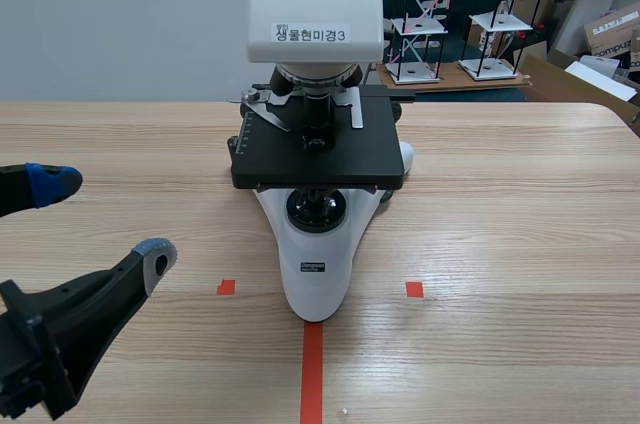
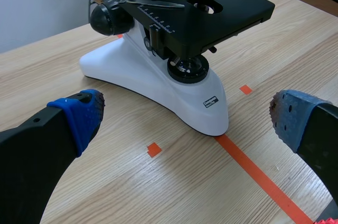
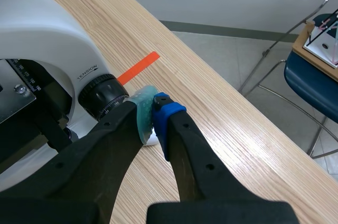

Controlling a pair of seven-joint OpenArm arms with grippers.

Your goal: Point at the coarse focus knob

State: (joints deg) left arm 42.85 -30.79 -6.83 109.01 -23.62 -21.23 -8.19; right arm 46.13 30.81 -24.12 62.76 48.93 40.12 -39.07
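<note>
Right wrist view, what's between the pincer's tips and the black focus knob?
Nothing, as the right wrist view shows: the right pincer, shut, sits tip-first right at the focus knob.

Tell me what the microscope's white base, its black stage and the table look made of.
The base is smooth glossy white, likely painted metal or moulded plastic; I can't tell which. The stage is flat matte black, probably coated metal. The table shows pale, even wood grain, perhaps laminate.

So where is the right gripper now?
In the right wrist view, the right gripper, fingers shut, sits right beside the black graduated knob on the side of the white microscope, low over the wooden table.
</note>
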